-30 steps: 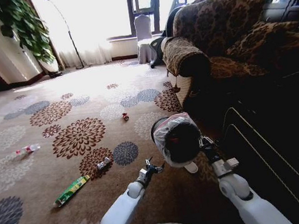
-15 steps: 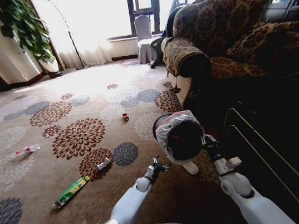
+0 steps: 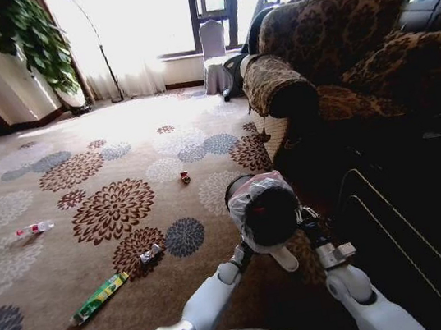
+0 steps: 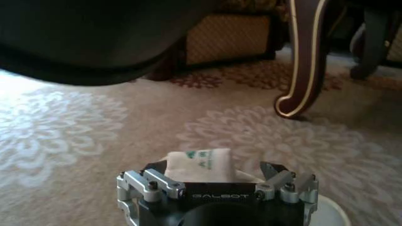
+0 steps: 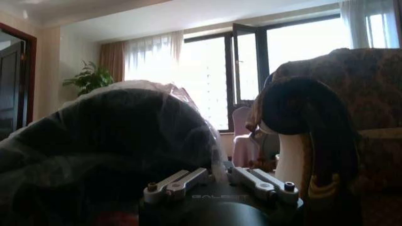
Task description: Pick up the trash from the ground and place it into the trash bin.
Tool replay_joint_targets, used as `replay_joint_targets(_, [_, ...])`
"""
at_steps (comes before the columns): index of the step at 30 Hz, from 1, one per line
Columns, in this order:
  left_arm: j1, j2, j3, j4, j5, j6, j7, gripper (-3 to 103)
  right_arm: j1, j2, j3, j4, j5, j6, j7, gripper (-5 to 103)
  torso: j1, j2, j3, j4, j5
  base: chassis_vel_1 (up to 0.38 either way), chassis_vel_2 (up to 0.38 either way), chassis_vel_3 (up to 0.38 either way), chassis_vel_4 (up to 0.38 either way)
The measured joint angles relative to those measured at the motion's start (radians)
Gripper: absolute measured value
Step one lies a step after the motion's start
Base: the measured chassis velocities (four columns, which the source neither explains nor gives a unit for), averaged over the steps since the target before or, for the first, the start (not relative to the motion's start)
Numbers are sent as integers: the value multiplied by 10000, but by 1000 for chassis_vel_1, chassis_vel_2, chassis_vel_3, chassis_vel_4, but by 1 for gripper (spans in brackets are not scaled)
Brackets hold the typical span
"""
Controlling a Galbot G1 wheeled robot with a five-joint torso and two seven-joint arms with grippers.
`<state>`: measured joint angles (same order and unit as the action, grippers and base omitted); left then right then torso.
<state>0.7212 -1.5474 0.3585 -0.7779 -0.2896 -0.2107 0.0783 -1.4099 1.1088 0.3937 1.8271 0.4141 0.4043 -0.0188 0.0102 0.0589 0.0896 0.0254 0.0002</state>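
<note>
Left tool (image 4: 217, 181) sits low over the carpet w/ fingers apart, straddling the white slipper (image 4: 199, 165), not yet clamped on it. Right tool (image 5: 217, 181) is clamped on the rim of the trash bin (image 3: 264, 208), held up just above that spot. We judge the step as the slipper pick. Next move calls for closing on it, lifting, then dropping it into the bin. Clear bottle (image 3: 33, 229), green wrapper (image 3: 99, 297) & packet (image 3: 151, 252) lie well apart on the carpet (image 3: 45, 266).

Crinkly translucent plastic liner on trash bin (image 3: 263, 208)
</note>
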Motion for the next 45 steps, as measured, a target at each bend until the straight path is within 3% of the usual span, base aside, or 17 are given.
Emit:
replay_joint_targets(7, [-332,-616,70,650,15,80,-511,100,-162,31,188,76,-140,25,3,0,2,0,2,2,0,6,-8,-15,2])
replay_joint_targets(9, [-364,-639,-222,871,-18,336,-743,100,-128,15,114,104,-137,-76,1,0,2,0,1,5,0,0,0,0,0])
replay_joint_targets(29, [-327,-620,-664,1264,71,761,-513,100,-16,-15,30,46,-348,151,14,0,4,0,3,-1,-2,-65,-39,62,36])
replay_joint_targets(33, [-792,-607,-1223,2607,595,748,-554,100,-130,-267,-57,158,-325,169,10,0,4,0,2,5,-2,-35,-25,26,6])
replay_joint_targets(36, [-899,-611,-1616,2865,830,749,-625,100,-74,-335,-130,159,-281,169,6,0,3,0,1,8,-7,0,0,0,0])
replay_joint_targets(41, [-1024,-625,-2107,3166,1135,737,-516,89,-151,-337,-123,220,-254,168,5,0,3,1,1,1,-5,0,0,0,0])
replay_joint_targets(44, [-949,-628,-2305,3126,1283,732,-508,74,-223,-337,-25,236,-257,168,7,0,3,1,0,-1,-3,0,0,0,0])
replay_joint_targets(45, [-949,-628,-2305,3126,1283,732,-508,74,-223,-337,-25,236,-257,168,7,0,3,1,0,-1,-3,0,0,0,0])
